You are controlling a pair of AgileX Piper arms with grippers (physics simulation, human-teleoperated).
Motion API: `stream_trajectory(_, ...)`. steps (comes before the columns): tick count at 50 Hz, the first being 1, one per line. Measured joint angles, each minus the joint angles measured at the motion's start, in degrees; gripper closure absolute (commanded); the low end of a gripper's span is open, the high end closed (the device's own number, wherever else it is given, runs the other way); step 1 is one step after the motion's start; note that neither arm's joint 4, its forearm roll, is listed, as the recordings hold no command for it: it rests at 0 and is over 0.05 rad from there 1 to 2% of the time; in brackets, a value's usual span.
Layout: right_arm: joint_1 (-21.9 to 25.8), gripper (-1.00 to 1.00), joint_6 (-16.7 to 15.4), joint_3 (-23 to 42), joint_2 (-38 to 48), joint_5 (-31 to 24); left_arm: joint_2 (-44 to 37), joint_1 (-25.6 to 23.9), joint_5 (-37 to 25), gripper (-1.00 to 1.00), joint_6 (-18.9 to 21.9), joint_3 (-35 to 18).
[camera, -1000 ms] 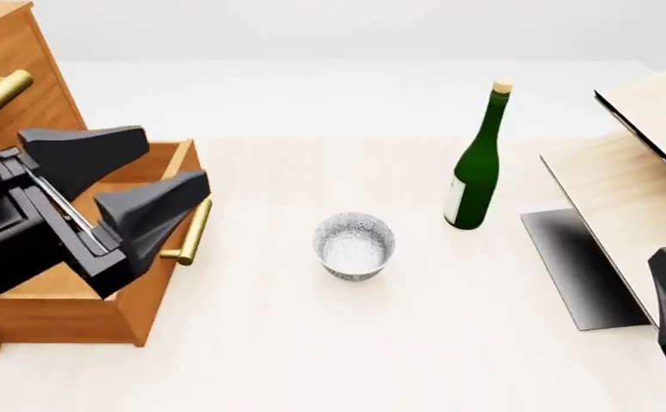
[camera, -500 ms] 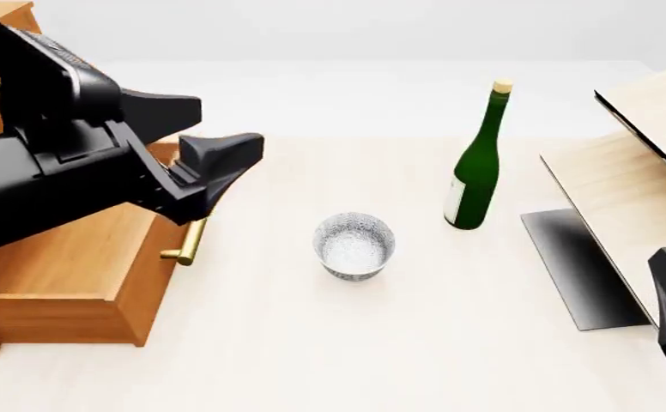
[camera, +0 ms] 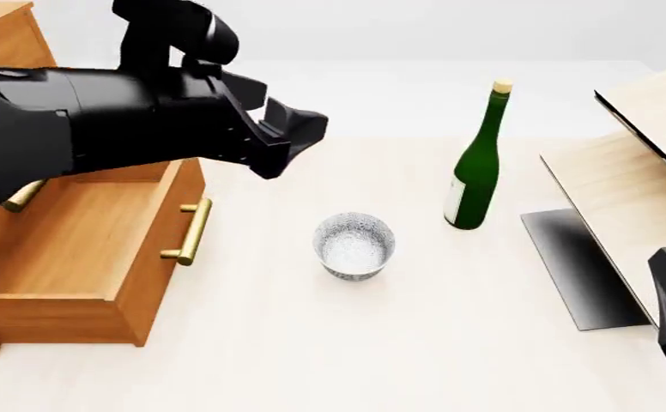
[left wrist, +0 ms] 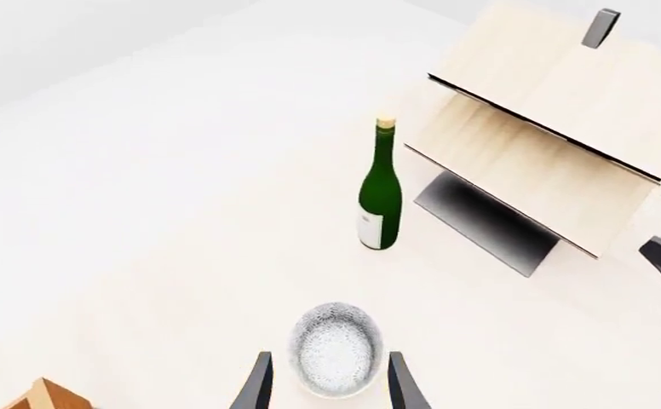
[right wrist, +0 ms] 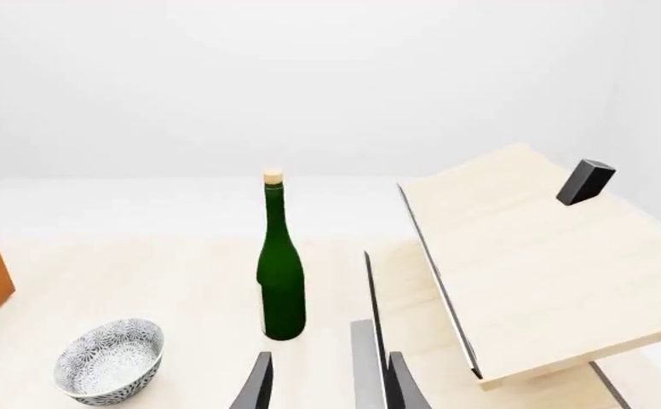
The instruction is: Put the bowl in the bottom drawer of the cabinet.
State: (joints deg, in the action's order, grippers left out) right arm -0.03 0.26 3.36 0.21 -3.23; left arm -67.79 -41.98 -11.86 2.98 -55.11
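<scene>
Left gripper (camera: 293,137) hangs wide open above the bowl (camera: 355,245) to straddle it, bottom drawer (camera: 69,249) left of it open to receive (right gripper (right wrist: 324,383) equally wide open, parked).

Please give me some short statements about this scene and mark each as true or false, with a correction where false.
1. The bottom drawer is open. True.
2. The bowl lies inside the drawer. False: it stands on the table, beside the drawer.
3. The left gripper holds the bowl. False: it is open and above the table, apart from the bowl.
4. The bottle stands upright. True.
</scene>
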Motion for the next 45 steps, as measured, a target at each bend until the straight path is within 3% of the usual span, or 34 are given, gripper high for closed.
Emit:
stream_trajectory(14,0.0,-1.0,0.0,0.0,0.0,0.0,-6.62,-1.24,-5.45,-1.0,0.13,-7.18)
stream_trajectory(45,0.0,-1.0,0.0,0.0,0.0,0.0,-17.84,-2.25,-12.43,-1.0,-2.67,-15.89)
